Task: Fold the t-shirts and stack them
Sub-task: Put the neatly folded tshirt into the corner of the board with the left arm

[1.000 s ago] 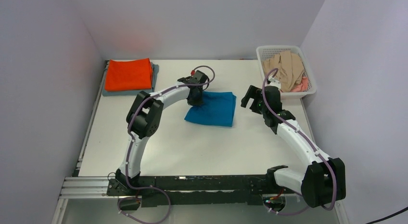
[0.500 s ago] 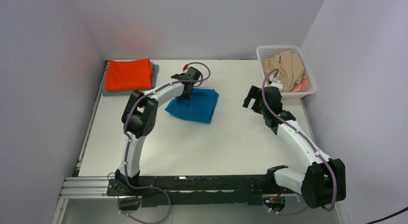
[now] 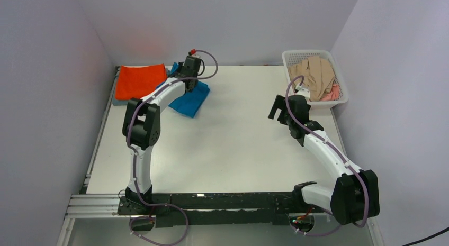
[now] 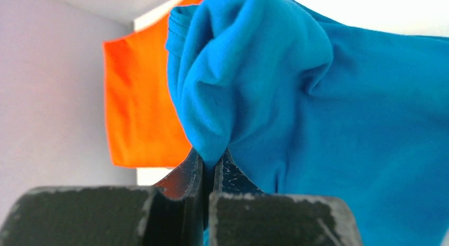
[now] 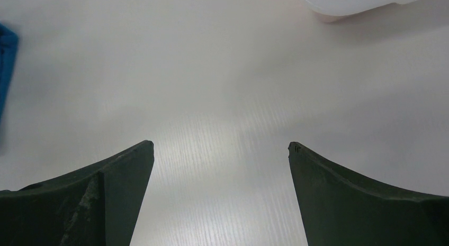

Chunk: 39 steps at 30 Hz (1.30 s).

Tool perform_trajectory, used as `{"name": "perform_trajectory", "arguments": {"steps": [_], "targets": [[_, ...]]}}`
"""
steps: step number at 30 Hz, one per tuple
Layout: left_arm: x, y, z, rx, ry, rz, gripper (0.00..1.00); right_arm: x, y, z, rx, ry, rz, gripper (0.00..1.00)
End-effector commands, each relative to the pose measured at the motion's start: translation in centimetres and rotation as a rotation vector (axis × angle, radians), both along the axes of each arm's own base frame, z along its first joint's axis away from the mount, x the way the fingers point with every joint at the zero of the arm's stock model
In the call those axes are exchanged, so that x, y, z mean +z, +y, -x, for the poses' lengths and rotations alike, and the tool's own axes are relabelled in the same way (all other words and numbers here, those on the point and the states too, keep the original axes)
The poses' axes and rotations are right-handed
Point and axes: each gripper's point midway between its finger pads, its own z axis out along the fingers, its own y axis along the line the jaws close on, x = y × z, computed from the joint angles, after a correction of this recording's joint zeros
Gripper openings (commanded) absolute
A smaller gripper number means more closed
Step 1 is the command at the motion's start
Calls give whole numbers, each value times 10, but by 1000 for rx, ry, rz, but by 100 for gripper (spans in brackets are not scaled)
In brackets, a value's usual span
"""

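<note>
My left gripper (image 3: 183, 83) is shut on a bunched fold of the teal-blue t-shirt (image 3: 189, 101), which hangs and drags beside the stack at the back left. In the left wrist view the gripper (image 4: 210, 158) pinches the blue cloth (image 4: 339, 98) with the orange shirt (image 4: 132, 103) behind. The folded orange t-shirt (image 3: 140, 81) lies on a grey one (image 3: 123, 101). My right gripper (image 3: 276, 108) is open and empty over bare table; in the right wrist view (image 5: 219, 151) nothing lies between its fingers. Beige (image 3: 317, 76) and pink (image 3: 330, 95) shirts lie in the basket.
The white lattice basket (image 3: 341, 100) stands at the back right, close behind my right arm; its edge shows in the right wrist view (image 5: 360, 2). Walls close the table on the left, back and right.
My left gripper has carried the teal-blue shirt from the table's middle leftward and back, up to the orange stack. The right arm has barely moved.
</note>
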Motion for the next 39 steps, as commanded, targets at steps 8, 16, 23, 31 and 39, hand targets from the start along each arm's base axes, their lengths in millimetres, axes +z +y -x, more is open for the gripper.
{"name": "perform_trajectory", "arguments": {"steps": [8, 16, 23, 31, 39], "targets": [[115, 55, -36, 91, -248, -54, 0, -2, -12, -10, -47, 5, 59, 100], [149, 75, -33, 122, -298, 55, 0, -1, -17, -8, -67, 1, 72, 100], [174, 75, -26, 103, -336, 150, 0, -3, -16, -10, -61, 12, 70, 100], [204, 72, -18, 57, -384, 237, 0, -2, -16, -10, -60, 6, 67, 100], [187, 88, -27, 63, -364, 293, 0, -5, -15, -9, -58, 15, 68, 100]]}}
